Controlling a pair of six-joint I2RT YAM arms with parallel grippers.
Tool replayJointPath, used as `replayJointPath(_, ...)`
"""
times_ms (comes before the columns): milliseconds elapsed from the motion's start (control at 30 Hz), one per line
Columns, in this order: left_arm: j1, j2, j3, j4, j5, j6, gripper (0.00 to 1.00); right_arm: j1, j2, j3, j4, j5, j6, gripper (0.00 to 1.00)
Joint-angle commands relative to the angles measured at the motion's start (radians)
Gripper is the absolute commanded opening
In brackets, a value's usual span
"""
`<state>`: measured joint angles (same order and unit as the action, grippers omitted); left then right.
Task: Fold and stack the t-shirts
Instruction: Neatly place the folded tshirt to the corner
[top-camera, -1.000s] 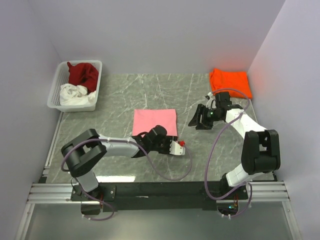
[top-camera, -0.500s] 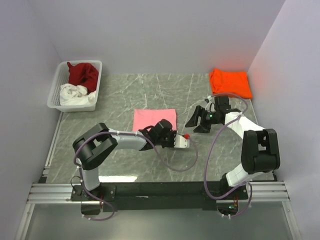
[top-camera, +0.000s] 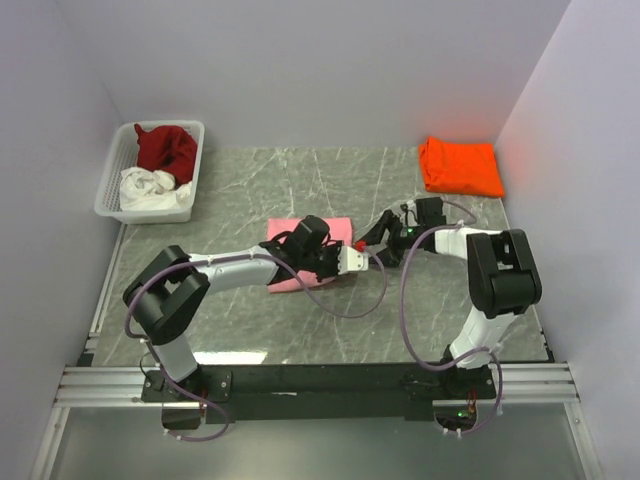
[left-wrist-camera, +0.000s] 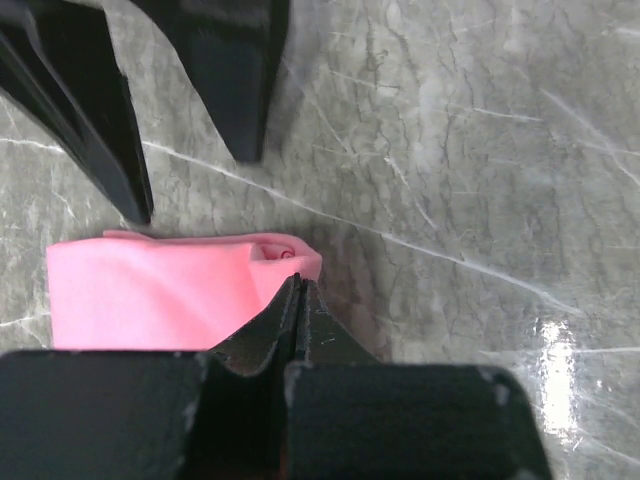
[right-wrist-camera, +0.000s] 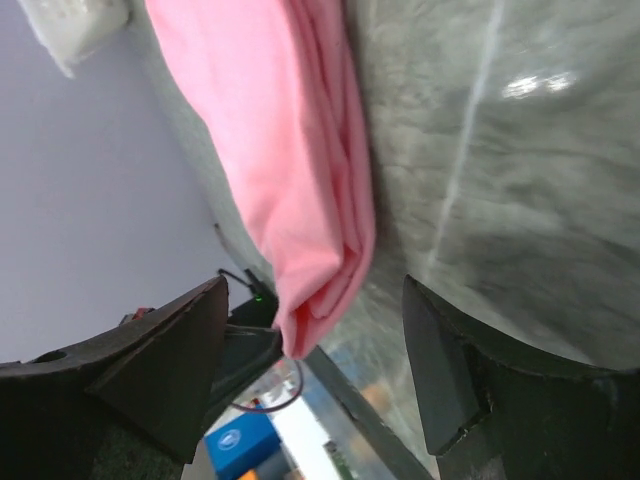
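while both arms reach to mid-surface: left tool (left-wrist-camera: 298, 285) and right tool (right-wrist-camera: 315, 288) sit tip to tip, just beside each other, over the grey marbled surface (top-camera: 250, 185).
left tool: pressed together, pinching the rolled right near corner of the pink t-shirt (left-wrist-camera: 150, 295); the cloth is caught right at the tips.
right tool: spread wide; in its own wrist view a folded edge of the pink t-shirt lies in the gap between the two sides; cannot tell whether either side touches it.
right tool from the left wrist: two black fingers (left-wrist-camera: 235, 80) point down from the top left, their tips near the pink edge with bare surface showing between.
pink t-shirt, place: folded, at the centre of the surface, with the left arm lying across it; only its far part and near left corner show from above.
orange t-shirt (top-camera: 460, 165): folded, flat in the far right corner, well apart from both tools.
basket (top-camera: 105, 200): white lattice, far left corner of the surface.
dark red t-shirt (top-camera: 165, 148): bunched in the far end of the basket.
white t-shirt (top-camera: 150, 190): crumpled in the near end, touching the dark red one.
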<state>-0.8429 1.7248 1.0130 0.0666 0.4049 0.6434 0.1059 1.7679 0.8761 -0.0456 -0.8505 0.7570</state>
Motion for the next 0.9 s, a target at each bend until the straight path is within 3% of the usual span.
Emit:
replayJointPath(0, 0.022, -0.044, 0.047, -0.036, 0.077, -0.013, 0.00, 0.052, 0.014, -0.029, 0.186, -0.039, 0.185, 0.77)
replayJointPath(100, 0.027, -0.048, 0.059, -0.033, 0.092, -0.024, 0.00, 0.077, 0.039, -0.048, 0.282, -0.009, 0.281, 0.79)
replayJointPath(200, 0.036, -0.051, 0.079, -0.031, 0.103, -0.039, 0.01, 0.098, 0.071, -0.025, 0.259, -0.001, 0.315, 0.80)
replayJointPath(567, 0.065, -0.091, 0.081, -0.042, 0.123, -0.025, 0.01, 0.123, 0.093, 0.070, -0.042, 0.074, 0.260, 0.80)
replayJointPath(867, 0.079, -0.099, 0.081, -0.059, 0.163, -0.028, 0.01, 0.183, 0.194, 0.100, 0.188, 0.117, 0.444, 0.77)
